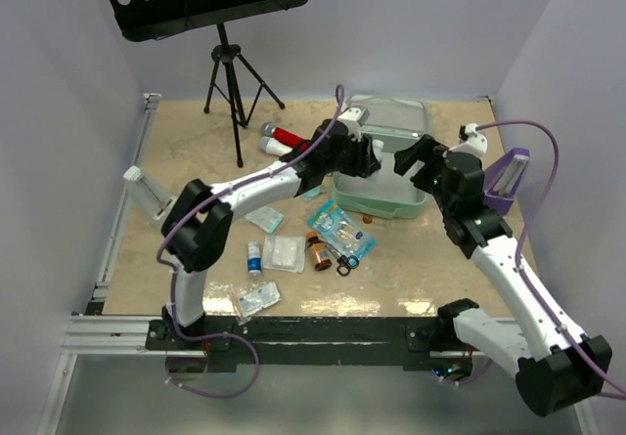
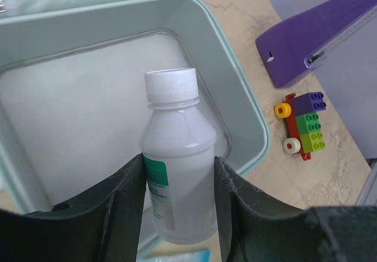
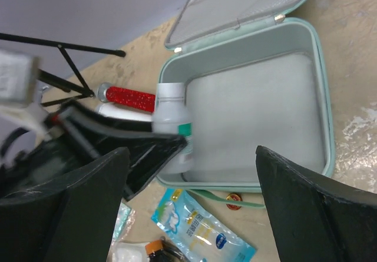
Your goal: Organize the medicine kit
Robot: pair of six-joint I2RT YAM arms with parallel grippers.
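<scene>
medicine kit (image 2: 232, 91): mint-green | bottle (image 2: 177, 150): white, green label | stand (image 2: 318, 32): purple | tube (image 3: 125, 96): glittery red

The top external view looks steeply down from above and behind the arm bases, far enough back to take in the whole table (image 1: 196, 152). The left wrist view sits close behind the left hand (image 2: 177, 176), facing down into the open medicine kit (image 2: 238, 97). The right wrist view looks out past the right hand (image 3: 193, 153) at the kit from farther off. All three views share the kit, and all three show the white bottle (image 2: 177, 132).
</scene>
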